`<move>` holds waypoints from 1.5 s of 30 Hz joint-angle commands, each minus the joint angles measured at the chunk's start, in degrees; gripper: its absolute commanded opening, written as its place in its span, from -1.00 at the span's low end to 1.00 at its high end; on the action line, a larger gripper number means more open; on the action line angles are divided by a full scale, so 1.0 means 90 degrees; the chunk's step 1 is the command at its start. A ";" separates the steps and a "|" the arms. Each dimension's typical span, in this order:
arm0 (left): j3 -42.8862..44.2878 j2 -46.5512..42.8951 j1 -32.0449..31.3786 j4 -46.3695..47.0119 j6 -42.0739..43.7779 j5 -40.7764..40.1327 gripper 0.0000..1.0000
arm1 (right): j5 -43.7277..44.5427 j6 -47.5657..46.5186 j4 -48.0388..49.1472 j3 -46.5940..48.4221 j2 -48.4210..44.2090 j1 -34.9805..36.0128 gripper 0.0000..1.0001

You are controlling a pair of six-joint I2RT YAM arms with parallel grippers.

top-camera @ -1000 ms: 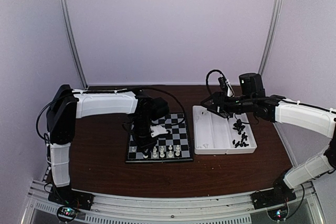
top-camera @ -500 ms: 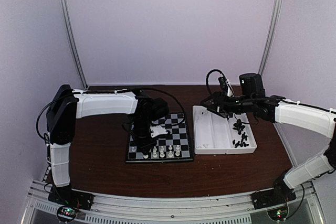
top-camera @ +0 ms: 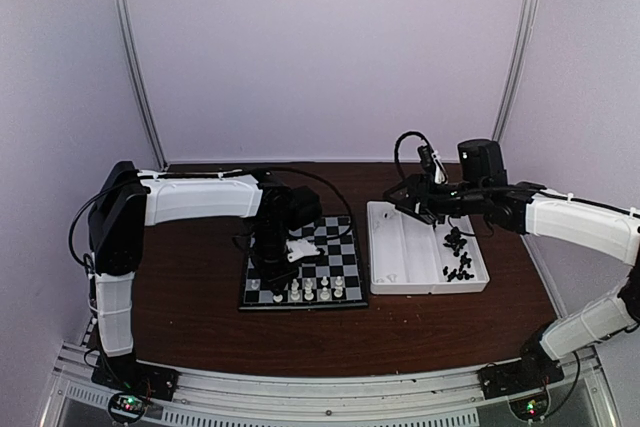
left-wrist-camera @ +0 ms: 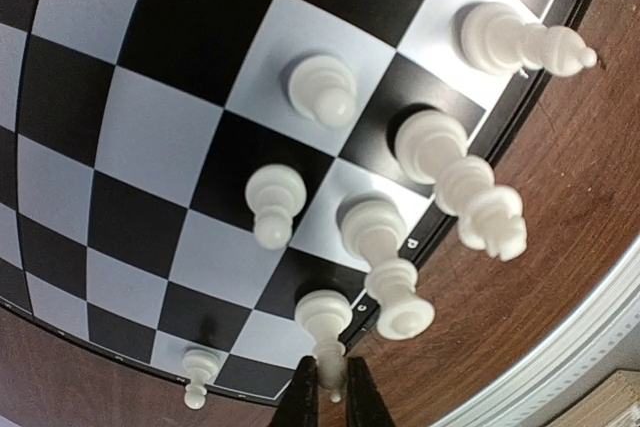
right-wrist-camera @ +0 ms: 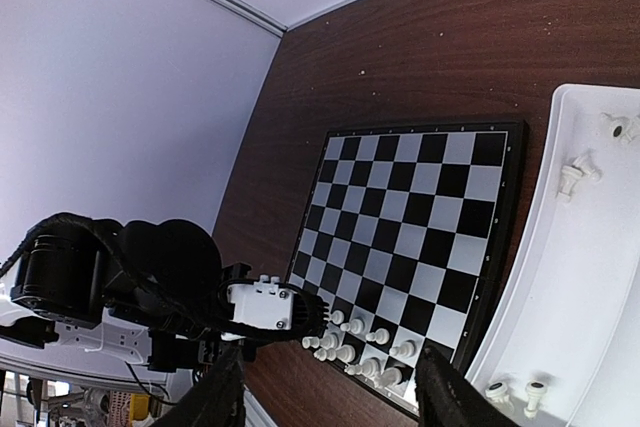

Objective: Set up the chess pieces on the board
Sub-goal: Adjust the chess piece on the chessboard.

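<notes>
Chess pieces, small white plastic figures (left-wrist-camera: 320, 87), stand on the near rows of the flat chessboard (top-camera: 338, 247) of black and pale checks. It lies on the brown wooden counter (top-camera: 190, 297). Low over the board's near left corner, the left hand (left-wrist-camera: 326, 399) has its fingers (left-wrist-camera: 305, 397) almost together. They pinch the top of one white piece (left-wrist-camera: 322, 315), whose base sits on an edge square. Above the far left end of the white plastic two-compartment tray (top-camera: 400, 259) hovers the right hand (right-wrist-camera: 330, 397), jaws well apart, nothing between them. Small black plastic figures (top-camera: 457, 257) lie heaped in the tray's right compartment. A few loose white figures (right-wrist-camera: 570, 177) lie in the left compartment.
</notes>
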 commanded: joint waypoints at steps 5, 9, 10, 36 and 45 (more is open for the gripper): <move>0.0181 -0.0110 -0.0039 0.0207 0.0036 -0.0047 -0.89 | -0.0023 -0.0028 -0.0019 -0.0095 -0.0306 -0.0067 0.15; 0.0192 -0.0110 -0.0044 0.0248 0.0037 -0.0040 -0.89 | -0.0023 -0.0038 -0.0044 -0.0114 -0.0326 -0.0074 0.15; 0.0200 -0.0102 -0.0044 0.0249 0.0033 -0.0035 -0.89 | -0.0023 -0.0037 -0.0040 -0.0114 -0.0336 -0.0074 0.15; 0.0428 -0.0610 -0.0044 0.0092 0.0021 -0.0318 -0.14 | 0.0061 -0.0253 -0.0303 -0.0025 -0.0332 -0.0121 0.16; 0.0538 -0.1428 -0.0039 -0.0007 0.0212 -0.0730 -0.10 | 0.1566 -0.1422 -0.2268 0.0739 -0.0095 -0.0154 0.14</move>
